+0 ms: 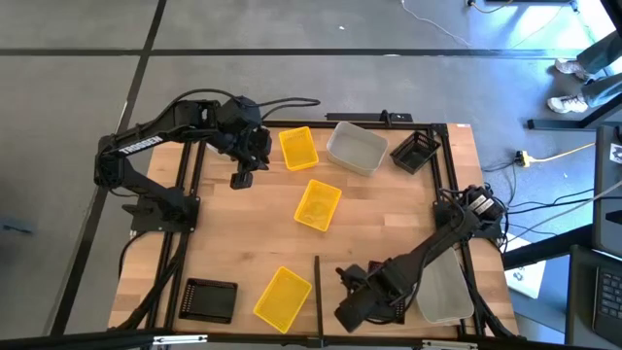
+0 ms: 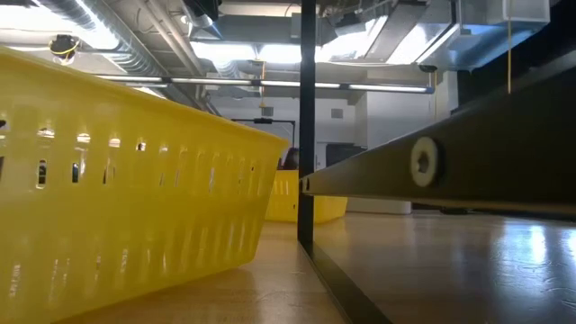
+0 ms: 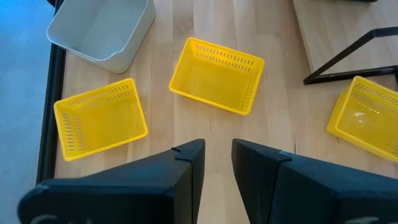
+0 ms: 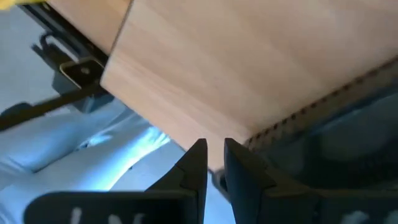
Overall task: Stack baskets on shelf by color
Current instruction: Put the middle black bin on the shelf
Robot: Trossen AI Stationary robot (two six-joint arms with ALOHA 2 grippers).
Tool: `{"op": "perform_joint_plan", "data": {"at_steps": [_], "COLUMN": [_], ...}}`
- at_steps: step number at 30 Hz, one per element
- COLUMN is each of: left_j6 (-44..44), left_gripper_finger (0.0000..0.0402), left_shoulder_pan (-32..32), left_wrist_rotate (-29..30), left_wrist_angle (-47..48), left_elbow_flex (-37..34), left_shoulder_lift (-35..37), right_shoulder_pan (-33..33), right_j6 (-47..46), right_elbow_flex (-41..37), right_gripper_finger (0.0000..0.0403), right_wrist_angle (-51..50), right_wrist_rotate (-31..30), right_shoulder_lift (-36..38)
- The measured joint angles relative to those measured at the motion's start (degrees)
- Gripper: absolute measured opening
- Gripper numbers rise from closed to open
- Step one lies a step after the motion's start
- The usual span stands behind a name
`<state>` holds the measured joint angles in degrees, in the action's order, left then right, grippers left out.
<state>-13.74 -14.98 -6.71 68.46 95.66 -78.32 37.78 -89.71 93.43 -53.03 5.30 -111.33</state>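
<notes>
Just ahead of the empty, slightly spread left hand (image 3: 214, 163), the yellow basket (image 3: 217, 74) needs a square rim pinch.

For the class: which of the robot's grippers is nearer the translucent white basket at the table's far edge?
Left. The left gripper hangs just left of the translucent white basket; the right gripper sits at the near edge.
</notes>
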Motion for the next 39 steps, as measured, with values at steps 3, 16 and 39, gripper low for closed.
{"op": "perform_joint_plan", "data": {"at_steps": [3, 16, 39], "left_j6": [0.0, 0.0, 0.0], "left_gripper_finger": [0.0071, 0.0071, 0.0071], "left_shoulder_pan": [0.0, 0.0, 0.0], "left_wrist_rotate": [0.0, 0.0, 0.0], "left_wrist_angle": [0.0, 0.0, 0.0], "left_elbow_flex": [0.0, 0.0, 0.0], "left_shoulder_lift": [0.0, 0.0, 0.0], "right_shoulder_pan": [-0.1, -0.1, 0.1], "right_j6": [0.0, -1.5, 6.2], "right_elbow_flex": [0.0, 0.0, 0.0], "right_gripper_finger": [0.0053, 0.0053, 0.0053], "right_wrist_angle": [-0.3, 0.0, 0.4], "right_wrist_rotate": [-0.3, 0.5, 8.5], "right_shoulder_lift": [0.0, 0.0, -2.6]}}
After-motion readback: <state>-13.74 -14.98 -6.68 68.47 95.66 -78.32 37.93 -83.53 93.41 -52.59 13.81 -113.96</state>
